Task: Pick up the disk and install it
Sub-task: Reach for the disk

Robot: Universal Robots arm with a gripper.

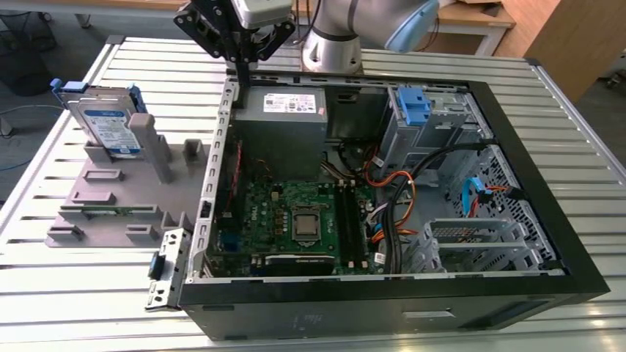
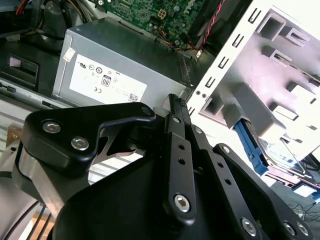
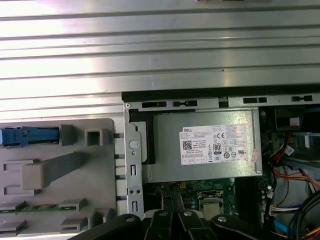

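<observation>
Slatted metal counter (image 1: 59,308) holds stand (image 1: 117,198) and open case (image 1: 391,301); disk (image 1: 105,123) stands on edge in the stand at exterior view's left; pincer (image 1: 234,59) clenched empty over case rim; disk likely rigid, dense, shock-sensitive; pinch across flat faces.

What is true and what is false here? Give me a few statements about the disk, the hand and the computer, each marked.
1. The disk stands upright in the grey stand. True.
2. The hand holds the disk. False: it hangs over the case's edge by the power supply, apart from the disk.
3. The case lies open, its board in sight. True.
4. The disk is already inside the case. False: it sits outside, to the exterior view's left of the case.
</observation>
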